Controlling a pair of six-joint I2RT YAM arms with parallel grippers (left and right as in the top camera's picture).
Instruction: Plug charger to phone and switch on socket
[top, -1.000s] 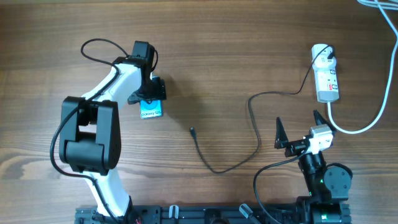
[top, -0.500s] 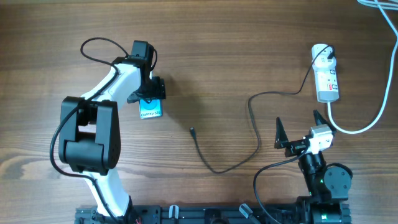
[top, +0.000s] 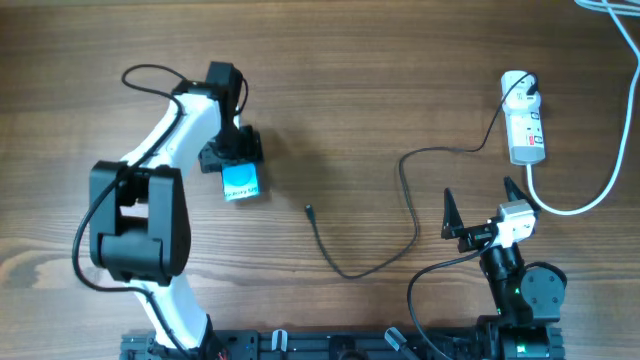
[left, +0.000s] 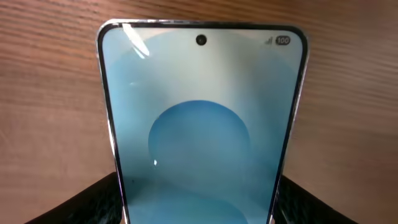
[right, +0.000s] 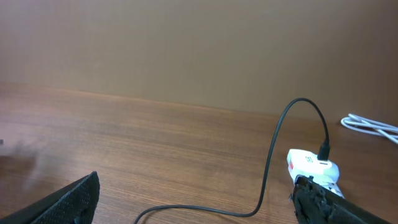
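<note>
My left gripper (top: 231, 154) is shut on the phone (top: 240, 181), whose blue-green screen sticks out below the jaws at the table's left. In the left wrist view the phone (left: 202, 130) fills the frame between the dark fingers (left: 199, 211). The charger's dark cable (top: 415, 215) runs from its plug in the socket (top: 524, 130) at the far right to its tip (top: 308, 210) on the wood at mid-table. My right gripper (top: 481, 205) is open and empty near the front right. The right wrist view shows the open jaws (right: 199, 205), the cable (right: 273, 162) and the socket (right: 309, 165).
The socket's thick white cord (top: 600, 195) loops off the right edge and also shows in the right wrist view (right: 373, 127). The cable's loop (top: 360, 272) lies between the two arms. Arm bases stand at the front edge.
My left arm has shifted slightly left, and the phone in its jaws now looks raised, with its white text still showing. The right arm and cable have not moved.
</note>
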